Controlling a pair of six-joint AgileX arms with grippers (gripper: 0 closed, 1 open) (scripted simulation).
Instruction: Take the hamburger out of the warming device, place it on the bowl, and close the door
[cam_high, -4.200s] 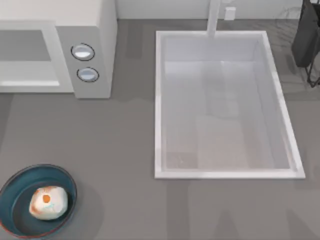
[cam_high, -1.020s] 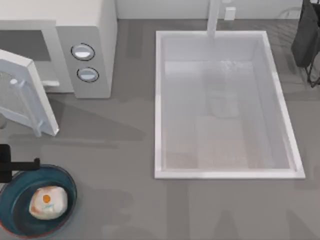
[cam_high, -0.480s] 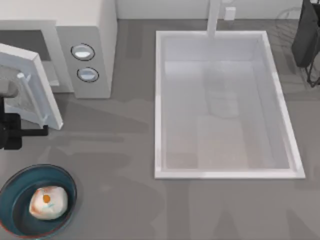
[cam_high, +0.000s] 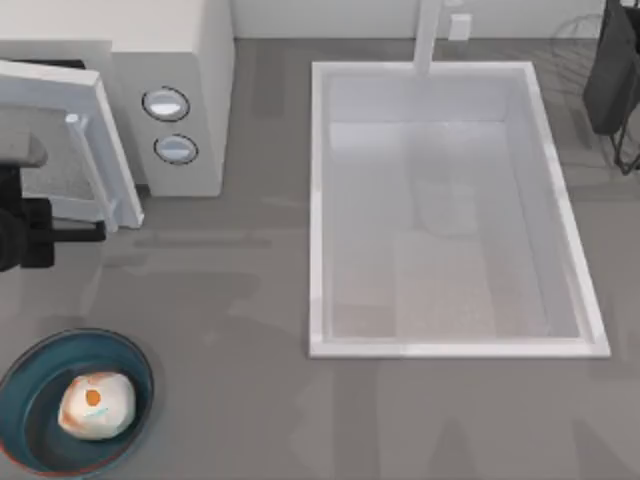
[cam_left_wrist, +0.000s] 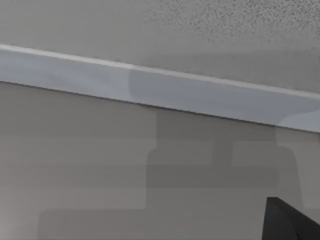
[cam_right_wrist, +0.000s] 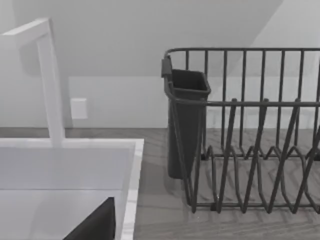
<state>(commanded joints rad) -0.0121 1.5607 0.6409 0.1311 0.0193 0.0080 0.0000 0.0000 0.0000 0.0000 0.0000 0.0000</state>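
Door (cam_high: 85, 140) has swung further toward the warming device (cam_high: 190, 60) vs half a sec ago; it's now at a shallow angle, free edge near the knob panel, not yet flush. My left gripper (cam_high: 60, 232) sits at the table's left edge, just in front of the door's outer face, pushing by the look of it; can't tell if its fingers are apart or together. Hamburger (cam_high: 97, 405) already lies in the bowl (cam_high: 30, 375), bottom-left, so I judge only the door-closing step is left.

Room: bare table btwn door and bowl, well apart, so no clash likely. Sink (cam_high: 315, 200) is well off to the right. Right arm parked by the dish rack (cam_right_wrist: 250, 150) at far right.
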